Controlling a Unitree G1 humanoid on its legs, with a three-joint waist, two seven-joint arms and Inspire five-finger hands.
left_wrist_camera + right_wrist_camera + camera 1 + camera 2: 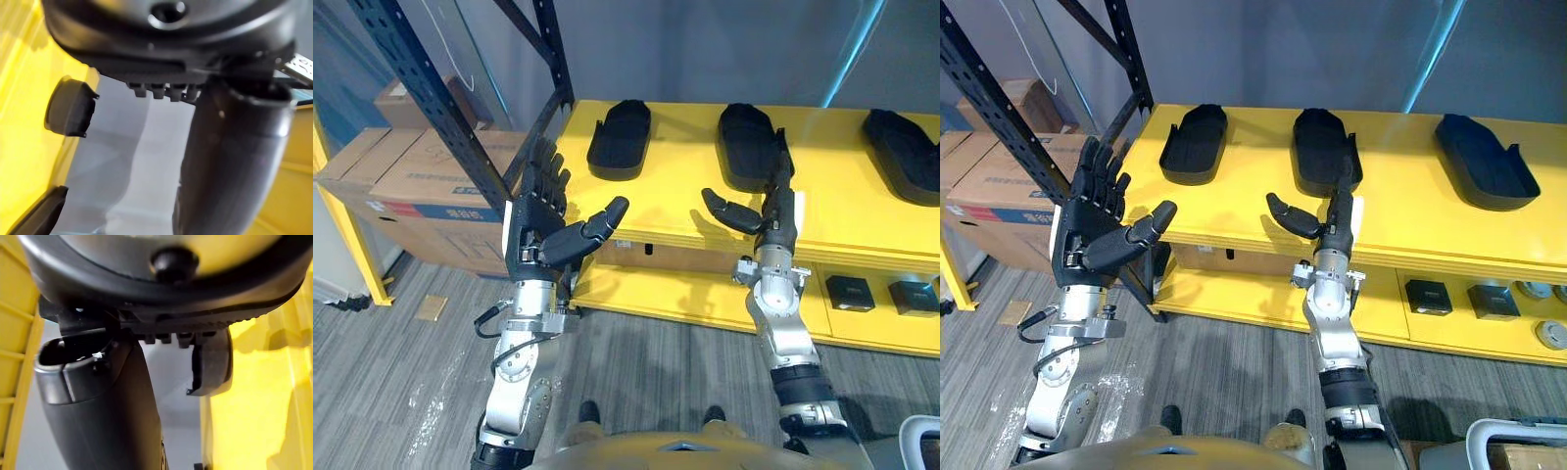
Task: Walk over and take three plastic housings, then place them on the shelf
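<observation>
Both hands, left hand (pixel 540 227) and right hand (pixel 766 211), hang spread and empty before the shelf (pixel 685 211), three housings (pixel 620 137) lying just beyond: all taking unstarted or placing done.

right hand (pixel 112 396) above a black housing (pixel 211 363) on yellow shelf (pixel 249 411).

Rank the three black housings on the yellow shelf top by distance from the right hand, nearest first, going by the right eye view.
From the right hand, open with nothing in it:
1. Middle housing, just beyond the fingertips.
2. Left housing, toward the robot's left.
3. Right housing, toward the robot's right.
Second and third are close; the left one looks slightly nearer.
</observation>
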